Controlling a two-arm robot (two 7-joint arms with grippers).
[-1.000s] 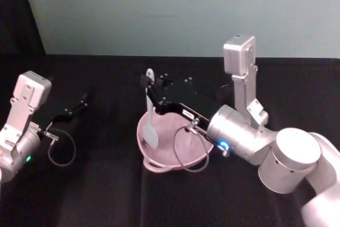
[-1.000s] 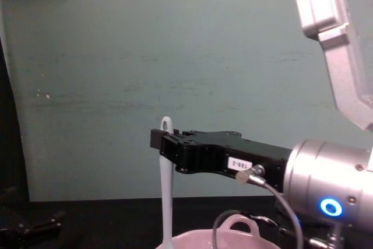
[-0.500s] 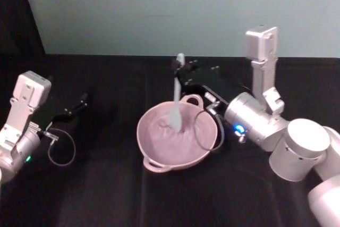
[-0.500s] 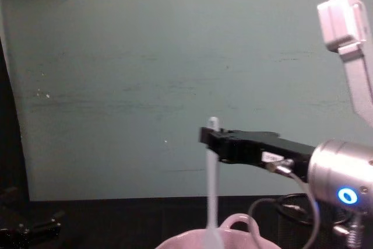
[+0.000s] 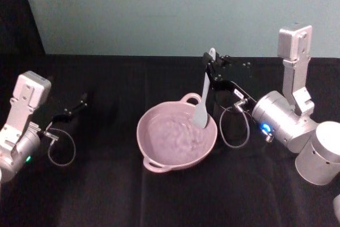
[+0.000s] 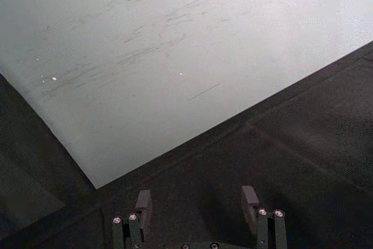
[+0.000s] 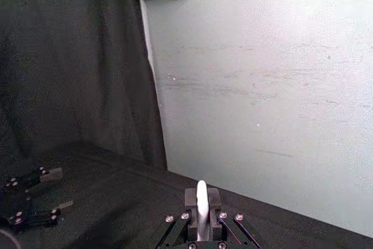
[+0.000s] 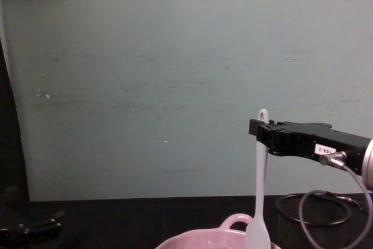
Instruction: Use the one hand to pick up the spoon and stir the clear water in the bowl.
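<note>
Spoon [image 5: 203, 97] is already lifted and in the bowl, so the step in hand is the stir, not the pick.

Far left of the worktop [image 5: 106, 195]: left gripper [image 5: 79, 103] is parked low, well apart from the bowl. In the left wrist view its 2 fingers [image 6: 143, 202] stand spread with nothing between them. It has no part in this step.

Middle of the worktop: pink bowl [image 5: 140, 136] sits with 1 loop handle [image 5: 190, 98] at its rear rim. The water surface looks rippled.

Right half of the bowl: the spoon hangs close to upright, slightly tilted, with the scoop down inside near the rear-right rim and just beside the loop handle. The holed tip sticks up above the grip.

Right of that: right gripper [image 5: 211, 67] reaches in from the right edge of the worktop, level, clamped on the top of the spoon handle. The right wrist view shows the handle pinched between the closed fingers.

Next move, by my judgement, is to sweep the scoop round inside the bowl, keeping it below the rim and off the wall.

In the way:
- The rear loop handle sits close to the scoop.
- The grey cable [image 5: 231, 128] loops down near the bowl's right rim.
- A black mesh cup [image 8: 303, 225] stands behind the bowl, under the right arm.
</note>
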